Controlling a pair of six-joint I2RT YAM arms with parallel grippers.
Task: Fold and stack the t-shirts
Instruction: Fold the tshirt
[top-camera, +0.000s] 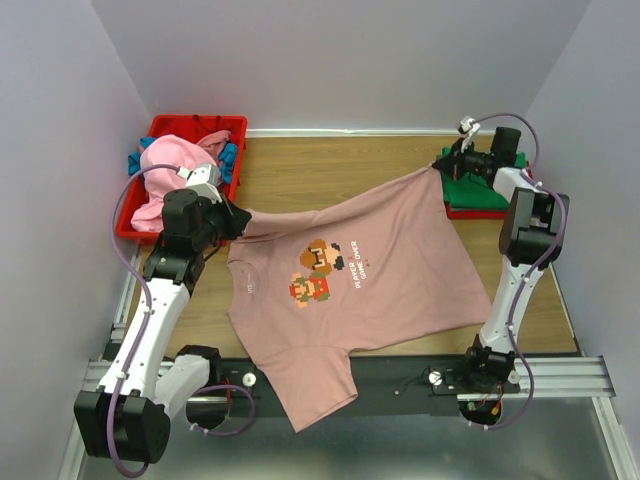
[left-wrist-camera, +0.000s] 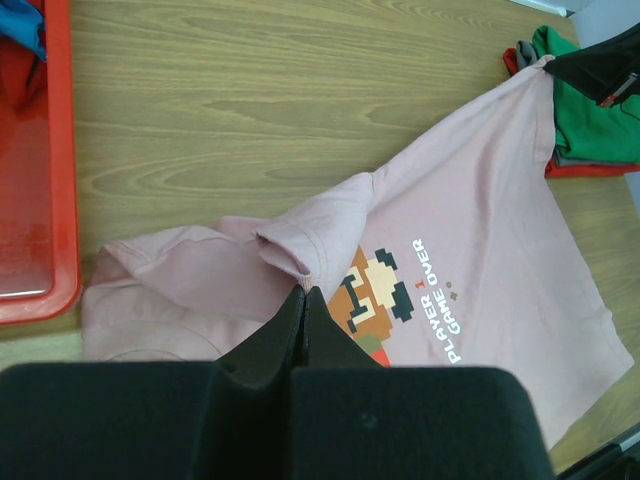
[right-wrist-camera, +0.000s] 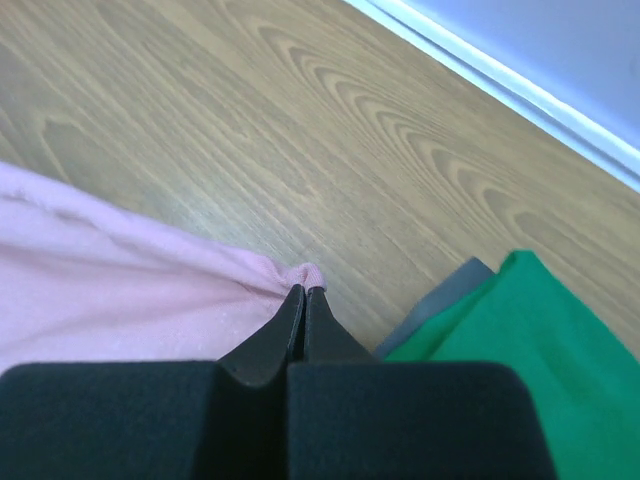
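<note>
Top external: left gripper (top-camera: 240, 222) and right gripper (top-camera: 438, 166) are clamping the pink t-shirt (top-camera: 400, 270) taut, the right one just beside the green tee (top-camera: 478, 192); lowering evenly should prevent wrinkles.

My fingers (left-wrist-camera: 282, 335) are black. The dusty-pink tee (top-camera: 400, 270) carries brown, red and green pixel figures and white text. Far right: green tee (top-camera: 478, 190) over red tee (top-camera: 465, 212). Far left: red bin (top-camera: 200, 122), brighter pink tee (top-camera: 165, 160), blue tee (top-camera: 229, 158). Desk (top-camera: 330, 170): light wood grain.

dusty-pink tee (top-camera: 400, 250) stretched taut; green tee (top-camera: 480, 190) folded
</note>
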